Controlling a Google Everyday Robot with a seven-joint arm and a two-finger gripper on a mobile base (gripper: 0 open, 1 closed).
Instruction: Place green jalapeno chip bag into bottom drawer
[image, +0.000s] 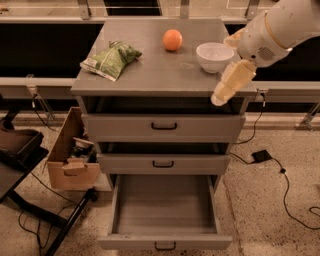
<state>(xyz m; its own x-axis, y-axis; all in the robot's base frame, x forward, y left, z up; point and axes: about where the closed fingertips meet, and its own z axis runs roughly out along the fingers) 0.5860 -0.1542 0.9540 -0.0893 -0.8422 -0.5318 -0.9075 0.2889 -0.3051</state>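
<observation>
Softness and crinkle mark the green jalapeno chip bag (111, 60), likely light, lying well left of the white bowl (214, 55), so pinch its puffed middle gently; the gripper (231, 84) hangs just right of that bowl, and it is fully parted.

Single view, from in front of and above the cabinet (125, 127), facing its drawer fronts and tilted downward. Range is moderate: the frame spans the cabinet from its top to the open bottom drawer (162, 210), well below the gripper (223, 94). The gripper hangs at the top's right front edge, and the arm (280, 25) enters from the upper right.
</observation>
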